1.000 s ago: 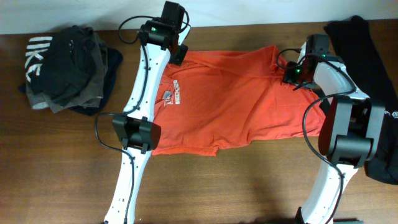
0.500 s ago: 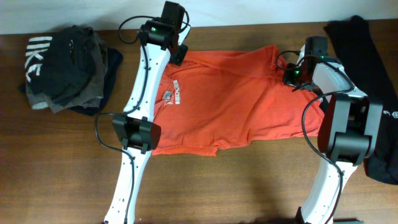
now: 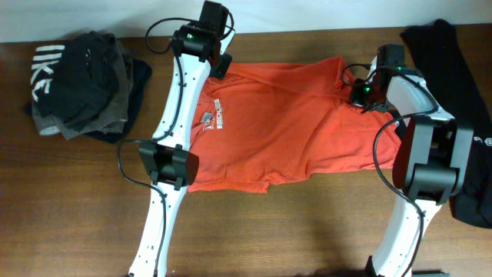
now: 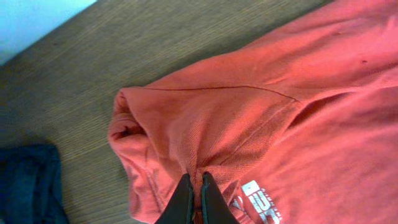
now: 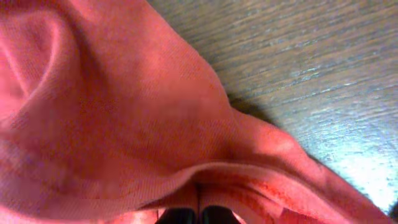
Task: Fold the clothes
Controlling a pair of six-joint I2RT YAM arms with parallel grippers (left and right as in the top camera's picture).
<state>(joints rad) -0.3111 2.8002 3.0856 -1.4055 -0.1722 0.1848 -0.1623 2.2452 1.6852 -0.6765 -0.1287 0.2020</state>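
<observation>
Left gripper [image 4: 194, 182], wrist view: T-shirt [image 4: 267, 118] pinch

1. Both arms, the left arm [image 3: 175, 108] and the right arm [image 3: 406, 88], had smooth white link shells.
2. The joint housings [image 3: 167, 165] were black and blocky, with the right arm's bulkier.
3. Thin black cables [image 3: 118, 161] looped beside the joints.
4. A green light [image 3: 187, 35] glowed near each wrist.
5. The left gripper [image 4: 195, 182] and the right gripper [image 5: 199, 213] had dark, slim fingers.

A brown wood-grain table [image 3: 292, 231] fills the view; a pale wall [image 3: 77, 19] strip runs along its far edge.
</observation>
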